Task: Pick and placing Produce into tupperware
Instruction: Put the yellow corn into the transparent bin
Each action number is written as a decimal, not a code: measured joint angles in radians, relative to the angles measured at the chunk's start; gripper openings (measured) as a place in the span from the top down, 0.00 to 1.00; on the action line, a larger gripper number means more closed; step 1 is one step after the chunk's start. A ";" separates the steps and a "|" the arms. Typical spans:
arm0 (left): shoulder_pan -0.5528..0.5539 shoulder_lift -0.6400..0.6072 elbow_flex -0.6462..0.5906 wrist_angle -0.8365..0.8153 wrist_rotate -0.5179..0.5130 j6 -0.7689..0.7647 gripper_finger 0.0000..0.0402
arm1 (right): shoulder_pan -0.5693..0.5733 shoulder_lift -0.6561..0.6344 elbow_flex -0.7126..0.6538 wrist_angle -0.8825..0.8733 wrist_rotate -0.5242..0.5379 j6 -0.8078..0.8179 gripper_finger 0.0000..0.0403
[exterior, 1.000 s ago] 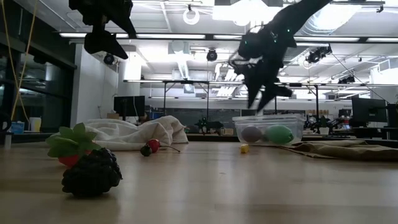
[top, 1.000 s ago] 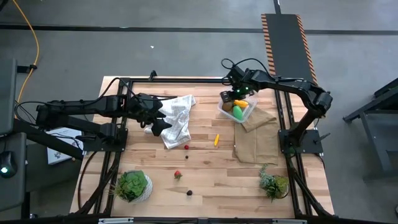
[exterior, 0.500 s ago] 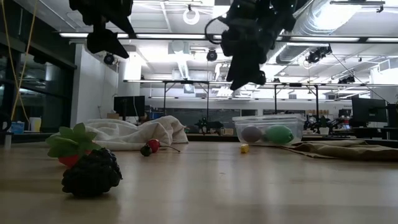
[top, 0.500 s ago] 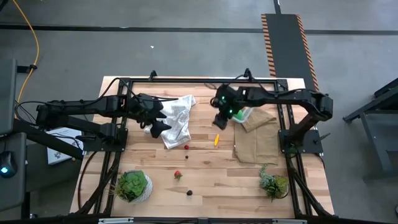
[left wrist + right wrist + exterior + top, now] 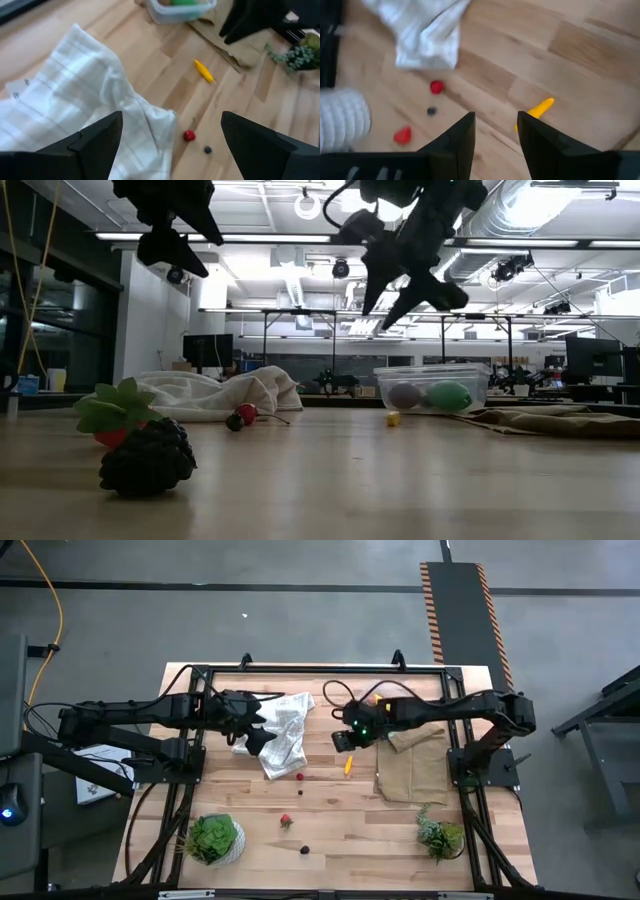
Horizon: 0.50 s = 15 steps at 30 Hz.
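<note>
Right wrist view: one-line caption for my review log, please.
Empty right gripper, fingers parted, above the table near the small orange-yellow piece, red berry and white checked cloth beyond.

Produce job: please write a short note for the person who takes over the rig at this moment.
Right hand: open, empty, in the air above the small yellow piece.
Left hand: open, empty, waiting over the white checked cloth.
Done: the tupperware holds a green oval and a brown ball.
Left on the table: the small yellow piece, a red berry near the cloth, a strawberry and a dark berry toward the front.
Likely next: the yellow piece.
</note>
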 joint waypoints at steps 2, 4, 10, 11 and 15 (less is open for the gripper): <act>0.000 0.000 0.000 0.025 -0.016 0.016 0.18 | 0.021 0.008 0.000 -0.015 0.055 0.111 0.66; 0.000 0.000 0.000 0.055 -0.017 0.022 0.18 | 0.038 0.016 0.000 -0.047 0.086 0.233 0.66; 0.000 0.001 0.000 0.087 0.053 0.059 0.18 | 0.079 0.056 0.019 -0.079 0.120 0.470 0.66; 0.000 0.000 0.000 0.085 0.061 0.082 0.18 | 0.085 0.069 0.035 -0.107 0.121 0.495 0.66; 0.000 0.000 0.000 0.066 0.100 0.154 0.18 | 0.099 0.146 0.133 -0.238 0.128 0.548 0.66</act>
